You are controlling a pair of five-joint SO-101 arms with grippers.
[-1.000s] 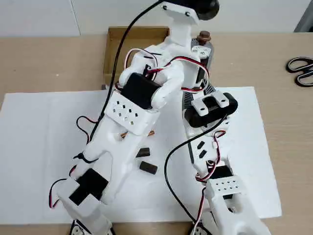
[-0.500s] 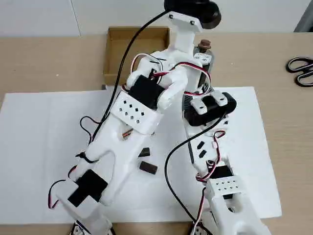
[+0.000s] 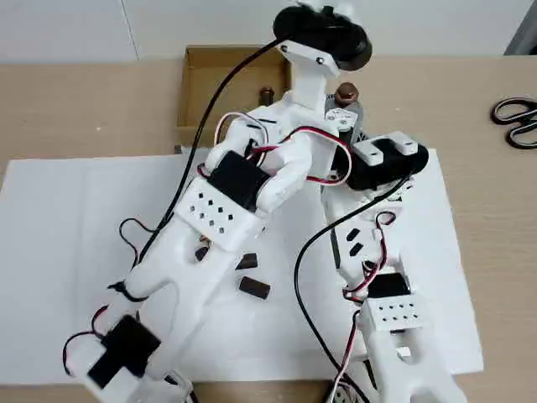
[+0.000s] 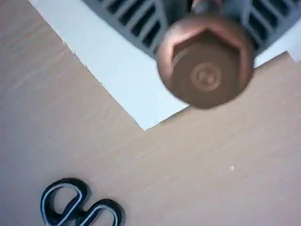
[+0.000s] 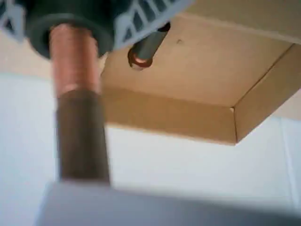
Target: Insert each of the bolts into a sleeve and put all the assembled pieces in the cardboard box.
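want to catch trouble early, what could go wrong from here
1. The bolt is held up beside the box, not over it; released now, it would likely land on the table.
2. The left arm and right arm crowd around the bolt, so one could knock it loose.
3. Two sleeves lie right by the left arm, which might sweep them away.

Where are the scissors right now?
In the high view the scissors lie on the bare wooden table at the right edge, off the white paper.
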